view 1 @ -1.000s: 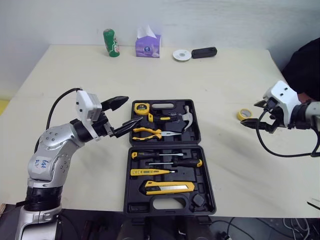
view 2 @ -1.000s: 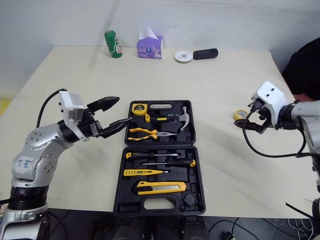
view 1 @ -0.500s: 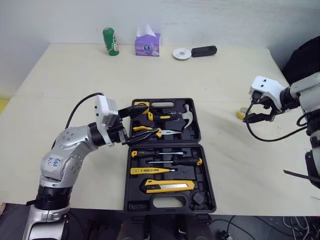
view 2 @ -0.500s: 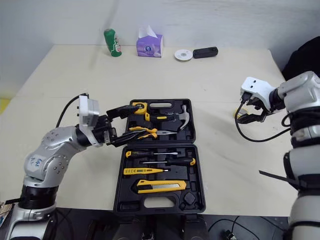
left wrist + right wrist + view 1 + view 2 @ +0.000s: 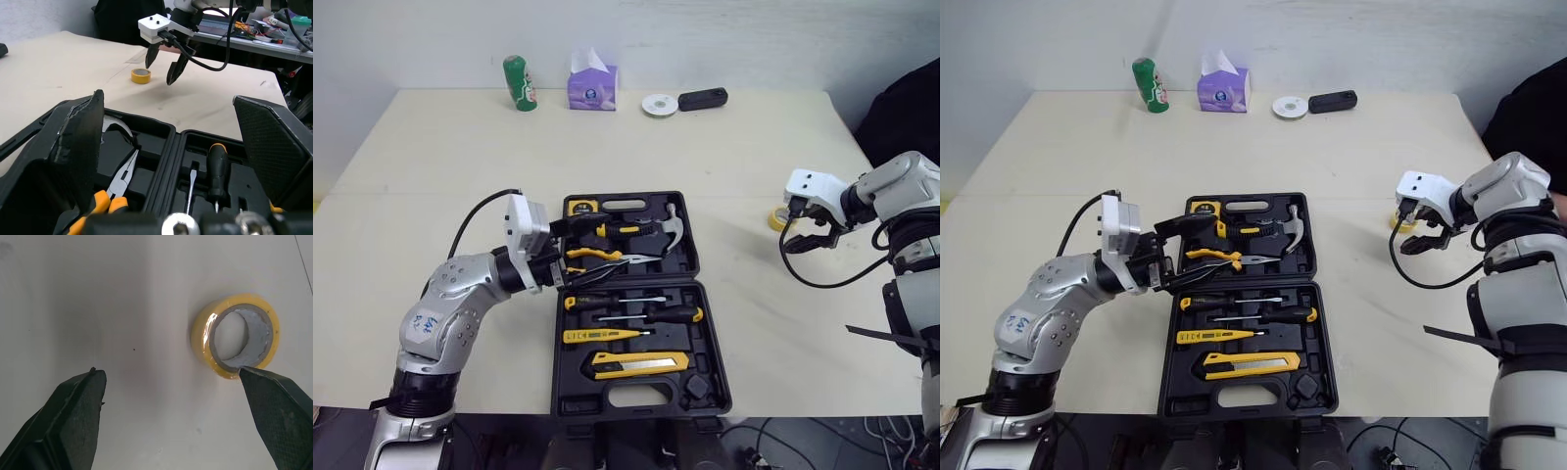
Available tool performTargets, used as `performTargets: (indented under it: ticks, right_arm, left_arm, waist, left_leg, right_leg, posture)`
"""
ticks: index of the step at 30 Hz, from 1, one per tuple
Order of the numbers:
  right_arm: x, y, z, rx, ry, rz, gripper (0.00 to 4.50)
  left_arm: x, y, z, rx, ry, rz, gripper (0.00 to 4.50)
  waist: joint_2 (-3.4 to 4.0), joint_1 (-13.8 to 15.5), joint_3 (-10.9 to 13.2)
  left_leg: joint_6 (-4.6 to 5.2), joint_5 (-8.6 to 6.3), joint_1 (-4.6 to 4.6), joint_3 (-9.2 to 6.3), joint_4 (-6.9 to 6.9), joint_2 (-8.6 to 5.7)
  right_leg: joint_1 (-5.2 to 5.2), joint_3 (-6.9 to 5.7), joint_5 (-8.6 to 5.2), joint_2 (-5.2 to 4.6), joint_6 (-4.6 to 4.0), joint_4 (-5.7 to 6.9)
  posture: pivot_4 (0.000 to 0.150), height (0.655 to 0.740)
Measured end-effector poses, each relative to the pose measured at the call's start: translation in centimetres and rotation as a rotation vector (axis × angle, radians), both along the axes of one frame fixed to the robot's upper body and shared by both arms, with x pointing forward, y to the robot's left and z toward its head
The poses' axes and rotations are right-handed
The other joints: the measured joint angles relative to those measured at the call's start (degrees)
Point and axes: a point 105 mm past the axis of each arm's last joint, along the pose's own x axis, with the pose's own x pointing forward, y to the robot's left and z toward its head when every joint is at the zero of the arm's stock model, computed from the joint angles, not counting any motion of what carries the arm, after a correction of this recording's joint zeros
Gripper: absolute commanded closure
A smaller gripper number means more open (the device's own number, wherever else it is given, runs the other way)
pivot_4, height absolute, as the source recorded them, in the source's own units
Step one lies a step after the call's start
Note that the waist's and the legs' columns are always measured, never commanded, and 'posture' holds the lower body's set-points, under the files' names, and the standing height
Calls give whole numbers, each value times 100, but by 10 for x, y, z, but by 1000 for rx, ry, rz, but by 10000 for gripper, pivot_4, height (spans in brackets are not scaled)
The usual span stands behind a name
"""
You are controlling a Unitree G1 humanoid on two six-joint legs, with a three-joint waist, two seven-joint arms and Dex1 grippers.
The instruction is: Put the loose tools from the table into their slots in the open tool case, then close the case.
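A: Which step is the robot on?

B: The tape, by the look of it. The yellow roll of tape lies flat on the table, well to the right of the open case, and it seems to be the only tool not yet packed. The right hand hangs just above it with fingers spread. The roll sits just ahead of them, close against one finger.

A: And the left hand?

B: The left hand is spread too and holds nothing. It is over the left edge of the case, by the pliers, which lie in their slot. Whether a finger touches the case is hard to tell from here.

A: So what does the next move call for?

B: Probably the right hand should centre on the roll, drop, and pinch across its wall. Then it would carry the roll to a free recess in the case. The roll is round and looks light, so an off-centre squeeze could flick it away. After that the case has to be folded shut.
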Motion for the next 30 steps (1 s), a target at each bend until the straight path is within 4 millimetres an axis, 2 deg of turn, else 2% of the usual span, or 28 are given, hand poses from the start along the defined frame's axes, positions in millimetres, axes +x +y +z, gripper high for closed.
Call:
performTargets:
  ticks: [7,13,29,30]
  right_arm:
    - [3,2,-1,7,-19,-3,0]
    - [8,16,-7,20,-20,14,0]
    - [5,15,-13,86,20,-69,0]
    - [6,14,-13,89,20,-70,2603]
  left_arm:
    - [-1,1,-3,0,9,2,679]
    - [-1,-1,-2,-8,4,-6,679]
    - [-1,-3,-3,-7,7,-7,679]
    - [-1,-3,-3,-7,8,-6,151]
  waist:
    - [1,3,0]
    - [1,1,1]
    - [1,1,1]
    - [2,1,1]
  left_leg:
    - [0,0,0,0,2,0]
    - [0,1,0,-1,2,0]
    - [1,1,1,-1,3,-1]
    - [1,1,1,-1,3,-1]
  right_leg:
    - [1,0,0,0,0,1]
    - [0,0,0,0,0,4]
    - [1,0,0,0,0,5]
    - [1,0,0,0,0,5]
  posture:
    - [1500,7400]
    - [1500,7400]
    - [1500,7400]
    - [1500,7400]
